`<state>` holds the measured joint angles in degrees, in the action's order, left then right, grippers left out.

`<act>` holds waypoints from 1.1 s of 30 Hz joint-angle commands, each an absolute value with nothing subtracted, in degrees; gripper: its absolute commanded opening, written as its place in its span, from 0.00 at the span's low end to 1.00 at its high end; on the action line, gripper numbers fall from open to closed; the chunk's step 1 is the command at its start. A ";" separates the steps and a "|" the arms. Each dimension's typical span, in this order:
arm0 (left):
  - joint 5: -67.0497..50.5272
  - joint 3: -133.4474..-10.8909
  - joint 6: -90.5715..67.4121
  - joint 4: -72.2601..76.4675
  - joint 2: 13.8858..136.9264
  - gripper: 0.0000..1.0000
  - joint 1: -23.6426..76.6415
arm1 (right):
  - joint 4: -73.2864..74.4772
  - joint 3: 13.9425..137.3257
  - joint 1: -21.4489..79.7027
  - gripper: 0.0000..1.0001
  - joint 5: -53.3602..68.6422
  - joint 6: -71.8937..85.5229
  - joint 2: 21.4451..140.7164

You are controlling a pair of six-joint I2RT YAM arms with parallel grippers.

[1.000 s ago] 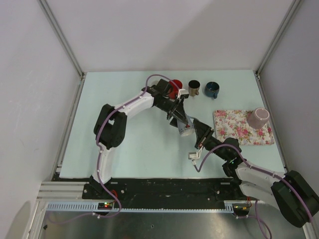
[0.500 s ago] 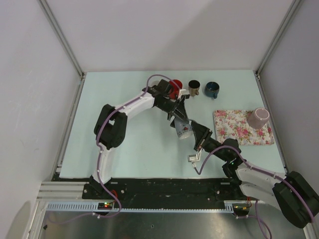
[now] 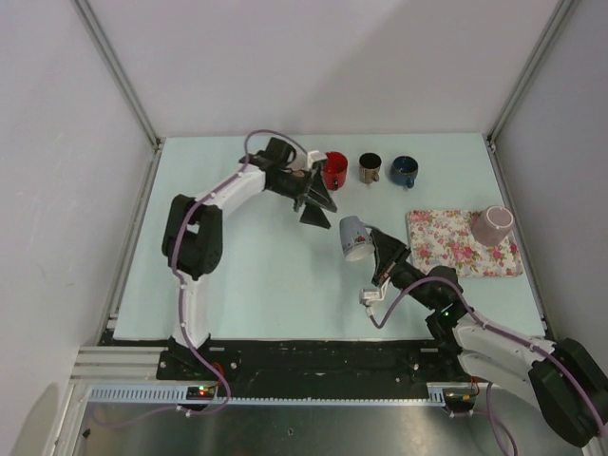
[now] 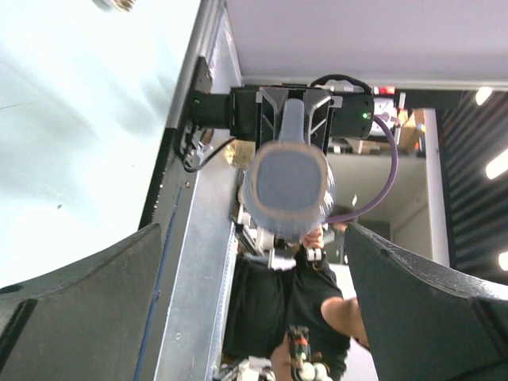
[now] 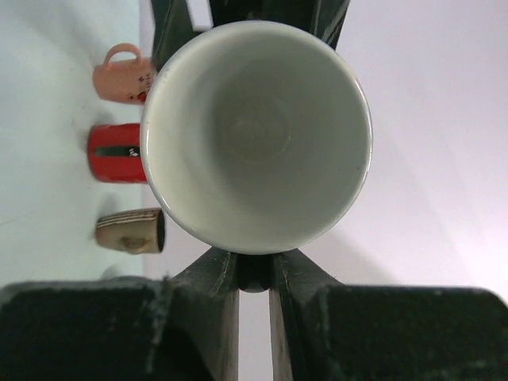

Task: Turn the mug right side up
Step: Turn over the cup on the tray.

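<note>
The mug [image 3: 352, 235] is grey outside and white inside. It hangs tilted above the table's middle, its mouth turned toward the right arm. My right gripper [image 3: 376, 255] is shut on its handle; in the right wrist view the white inside of the mug [image 5: 255, 135] faces the camera, and the right gripper [image 5: 254, 274] pinches the handle below the rim. My left gripper [image 3: 319, 203] stands open, apart from the mug, to its upper left. The left wrist view shows the mug's base [image 4: 288, 186] beyond the wide-open left gripper [image 4: 252, 266], which holds nothing.
A red mug [image 3: 333, 170], a brown mug [image 3: 370, 168] and a dark blue mug [image 3: 404, 171] stand in a row at the back. A peach mug [image 5: 123, 75] sits beside the red one. A pink mug [image 3: 492, 226] rests on the floral mat [image 3: 446, 249] at the right.
My left gripper opened, let go of the mug and drew back to the upper left near the red mug. The mug stays in my right gripper.
</note>
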<state>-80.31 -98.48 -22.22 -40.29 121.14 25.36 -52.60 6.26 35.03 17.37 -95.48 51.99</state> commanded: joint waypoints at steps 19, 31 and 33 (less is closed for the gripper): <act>-56.26 -76.89 -1.30 -40.02 85.15 1.00 2.14 | -4.87 52.85 10.53 0.00 7.60 -35.65 59.17; -47.06 -63.60 13.89 -40.01 74.27 1.00 -3.96 | 33.17 97.60 -7.27 0.00 13.22 -10.01 96.11; -46.77 -62.53 15.03 -40.06 73.65 1.00 -4.09 | 38.07 105.65 -8.85 0.00 14.51 -6.68 102.73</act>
<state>-48.99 -64.01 8.97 -40.71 76.34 -3.49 24.84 92.95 -5.91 10.76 -17.65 94.32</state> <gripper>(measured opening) 0.996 0.176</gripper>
